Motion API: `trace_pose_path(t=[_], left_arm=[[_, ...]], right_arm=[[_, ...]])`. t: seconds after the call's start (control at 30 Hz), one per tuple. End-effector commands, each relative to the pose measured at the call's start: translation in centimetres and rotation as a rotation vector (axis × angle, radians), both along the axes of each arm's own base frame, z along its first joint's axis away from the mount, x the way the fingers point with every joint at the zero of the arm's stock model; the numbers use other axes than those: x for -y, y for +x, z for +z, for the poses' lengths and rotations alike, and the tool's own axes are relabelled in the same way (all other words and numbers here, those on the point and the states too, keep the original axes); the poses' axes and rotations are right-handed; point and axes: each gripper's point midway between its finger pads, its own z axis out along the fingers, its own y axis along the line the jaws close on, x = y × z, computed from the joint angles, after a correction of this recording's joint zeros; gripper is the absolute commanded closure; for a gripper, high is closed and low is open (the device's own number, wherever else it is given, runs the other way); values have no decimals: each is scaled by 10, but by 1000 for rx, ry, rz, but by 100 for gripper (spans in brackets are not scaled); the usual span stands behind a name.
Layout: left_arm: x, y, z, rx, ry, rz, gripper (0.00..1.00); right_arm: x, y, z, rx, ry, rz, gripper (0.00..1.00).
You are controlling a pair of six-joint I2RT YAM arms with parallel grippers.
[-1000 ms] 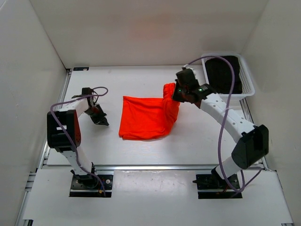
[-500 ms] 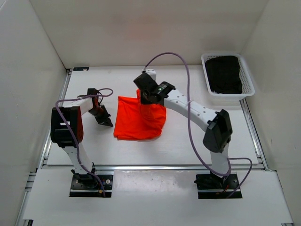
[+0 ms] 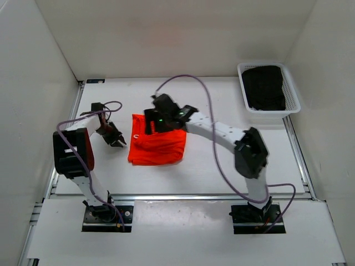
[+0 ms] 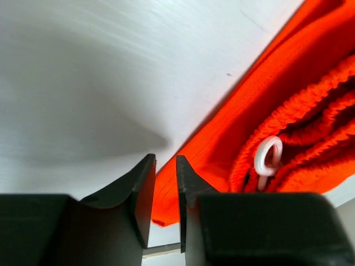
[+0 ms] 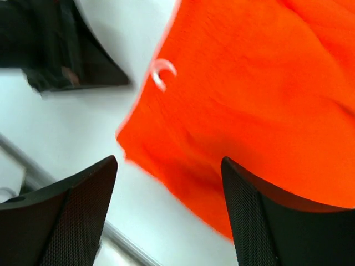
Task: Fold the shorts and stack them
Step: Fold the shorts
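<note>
**Nearly squared: soft shorts lie between 2 claws**

Clearly the shorts (image 3: pixel 157 148) are a light, limp thing. The thin orange-red cloth will likely sag, slide on the smooth table (image 3: pixel 222 166) and fall open if lifted by 1 layer alone. They lie as a rough folded rectangle left of the table's middle, well apart from the basket (image 3: pixel 294 97) in the far right corner. The best hold, I judge, is a pinch through all layers at a corner or along the gathered waistband (image 4: pixel 310 105), where the elastic gives bulk. The white drawstring (image 4: pixel 268 157) loop pokes out near the left edge and could snag a finger.

The right gripper (image 5: pixel 169 160) hangs over the bundle's far edge with its 2 fingers spread wide and nothing between them. The left gripper (image 4: pixel 165 163) sits low, just beside the left edge. Its fingers are pressed almost together, with only a slit left, and appear to grip nothing. Whether the tips touch the hem is unclear.

How many layers the fold holds cannot be told. The right arm covers the far edge from above, and the dark heap (image 3: pixel 265 87) in the basket is too dim to identify.
</note>
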Motion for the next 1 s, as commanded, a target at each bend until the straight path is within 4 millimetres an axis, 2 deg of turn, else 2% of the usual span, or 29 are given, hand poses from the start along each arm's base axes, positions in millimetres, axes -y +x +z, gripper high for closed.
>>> trace_pose_path(t=[0.0,0.03,0.1,0.13,0.17,0.2,0.23,0.27,0.3,0.33,0.37,0.43,0.47,0.5,0.53,0.57,0.6,0.63,0.7,0.77,0.83,0.87,0.9,0.93,0.97], left_arm=[[-15,18,56,171,43,6,66],[-17,20,67,187,59,10,65],[-18,24,84,225,126,-2,59],[-8,26,93,250,148,-44,57],[-2,33,110,295,162,-60,46],[4,35,115,308,173,-91,24],[12,40,115,308,178,-114,15],[31,45,122,326,174,-176,5],[36,44,118,302,193,-204,0],[38,47,103,251,228,-220,0],[50,51,103,252,235,-251,0],[57,56,91,227,248,-281,0],[63,58,77,192,248,-300,0],[63,64,75,196,252,-313,3],[69,66,71,188,251,-328,9],[68,68,58,160,264,-341,18],[69,73,55,158,264,-342,43],[66,73,50,143,279,-357,61],[55,69,36,80,316,-350,87],[48,74,39,90,319,-338,90],[44,74,56,125,284,-314,90],[49,74,65,149,256,-318,90],[43,76,82,193,257,-298,90],[41,74,91,205,248,-288,90],[40,72,98,217,248,-287,90]], right_arm=[[50,37,76,22,318,-109,22],[90,46,54,-11,289,-190,25],[122,47,32,-45,247,-248,26],[144,53,28,-47,229,-298,26],[159,44,4,-90,185,-320,26],[168,41,-5,-105,170,-335,26],[179,40,-9,-112,163,-356,24],[183,35,-20,-138,149,-366,22],[193,28,-33,-161,127,-381,21],[198,26,-39,-187,128,-399,19],[200,23,-41,-191,125,-399,18],[205,19,-45,-212,129,-407,16],[209,18,-50,-222,121,-418,15],[209,18,-46,-215,127,-417,15],[212,14,-51,-222,108,-409,15],[215,10,-56,-237,93,-411,15],[219,13,-57,-232,90,-415,15],[220,10,-61,-241,82,-417,15],[226,11,-61,-236,79,-433,15],[228,8,-65,-244,72,-435,15],[232,12,-66,-239,68,-450,15],[232,12,-66,-234,64,-443,15],[232,12,-66,-234,64,-443,15],[231,10,-71,-250,59,-438,15],[225,15,-60,-234,82,-413,15]])
